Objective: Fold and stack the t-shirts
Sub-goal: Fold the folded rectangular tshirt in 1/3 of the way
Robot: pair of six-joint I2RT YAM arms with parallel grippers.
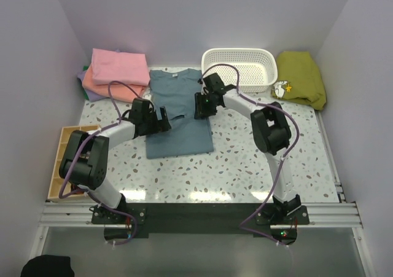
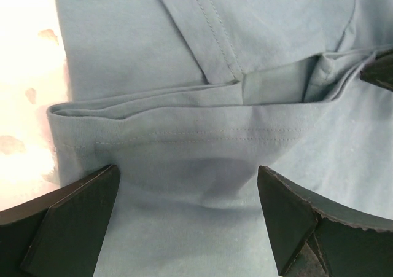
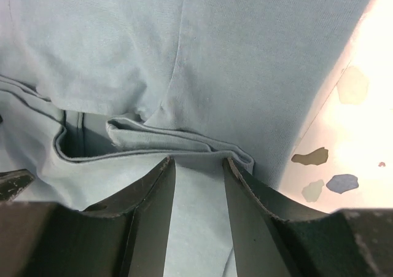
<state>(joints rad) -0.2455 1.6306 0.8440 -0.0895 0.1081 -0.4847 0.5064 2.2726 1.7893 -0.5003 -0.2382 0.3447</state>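
Note:
A dusty blue-grey t-shirt (image 1: 179,120) lies flat mid-table, sleeves folded in, neck label toward the back. My left gripper (image 1: 163,121) hovers at its left edge. In the left wrist view its jaws (image 2: 187,188) stand wide open over the folded sleeve hem (image 2: 184,132), holding nothing. My right gripper (image 1: 201,107) is at the shirt's right edge. In the right wrist view its jaws (image 3: 196,166) are partly open, a narrow gap apart, tips against a layered fold (image 3: 184,143) with flat cloth between them. Pink and salmon-orange shirts (image 1: 118,71) are stacked at the back left, a lavender edge beneath.
A white plastic basket (image 1: 268,61) stands at the back centre-right. An olive-green cloth (image 1: 302,77) lies in the back right corner. A wooden tray (image 1: 63,143) sits at the left table edge. Speckled tabletop (image 1: 245,160) shows in front of the shirt.

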